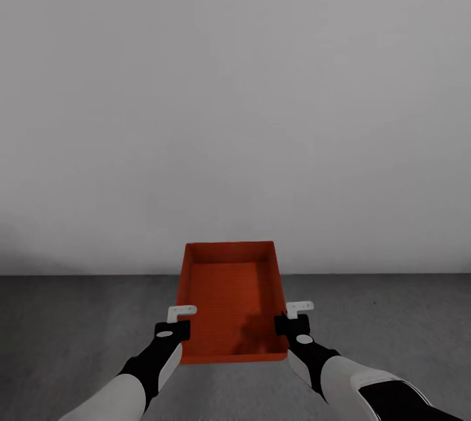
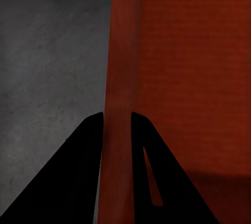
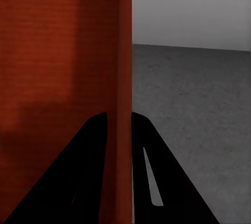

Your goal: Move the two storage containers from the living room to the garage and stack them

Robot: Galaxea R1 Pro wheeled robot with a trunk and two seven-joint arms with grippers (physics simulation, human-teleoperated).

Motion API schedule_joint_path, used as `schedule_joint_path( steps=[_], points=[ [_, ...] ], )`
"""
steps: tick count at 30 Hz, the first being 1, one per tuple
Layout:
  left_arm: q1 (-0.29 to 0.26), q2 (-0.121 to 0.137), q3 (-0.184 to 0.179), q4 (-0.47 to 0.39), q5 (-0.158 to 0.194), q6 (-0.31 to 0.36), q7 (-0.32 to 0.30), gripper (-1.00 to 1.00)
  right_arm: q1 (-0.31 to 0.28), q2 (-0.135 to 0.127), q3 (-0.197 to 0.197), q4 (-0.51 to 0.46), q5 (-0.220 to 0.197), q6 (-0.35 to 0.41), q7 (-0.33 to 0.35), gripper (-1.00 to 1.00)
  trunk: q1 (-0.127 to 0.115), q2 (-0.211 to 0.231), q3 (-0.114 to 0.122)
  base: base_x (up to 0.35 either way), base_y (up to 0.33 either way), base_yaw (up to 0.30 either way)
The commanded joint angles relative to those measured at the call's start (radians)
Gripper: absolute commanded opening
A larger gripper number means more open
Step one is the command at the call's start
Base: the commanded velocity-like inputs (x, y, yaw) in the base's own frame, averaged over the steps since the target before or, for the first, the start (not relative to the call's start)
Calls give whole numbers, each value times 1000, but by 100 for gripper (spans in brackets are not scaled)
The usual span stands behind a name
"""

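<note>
You are gripping the red-orange rectangular thin-walled storage container point(image 1: 230, 300) | left claw point(image 1: 175, 320) and right claw point(image 1: 293, 317) each pinching a long side wall | its long axis is pointing away from you toward the plain grey-white wall point(image 1: 235, 107), above the dark grey concrete floor point(image 1: 78, 329).

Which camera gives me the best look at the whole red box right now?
The head view: it shows the whole box, open top up, above the grey floor, with the left gripper and right gripper clamped on its side walls. Each wrist view shows just one wall between its fingers, plus some interior.
</note>
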Motion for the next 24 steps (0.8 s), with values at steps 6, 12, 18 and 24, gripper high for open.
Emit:
schedule_joint_path(
  steps=[6,12,18,24],
  points=[
    [-1,-1,26,-5,-24,-34,21,-100,0,4,-34,2,12,2,1,-100,23,-43,-30,0,0,0],
    [-1,-1,26,-5,-24,-34,21,-100,0,4,-34,2,12,2,1,-100,46,-85,-58,0,0,0],
    [-1,-1,26,-5,-24,-34,21,-100,0,4,-34,2,11,2,1,-100,69,-127,-87,0,0,0],
    [-1,-1,26,-5,-24,-34,21,-100,0,4,-34,2,11,2,1,-100,92,-169,-115,0,0,0]
  ],
)
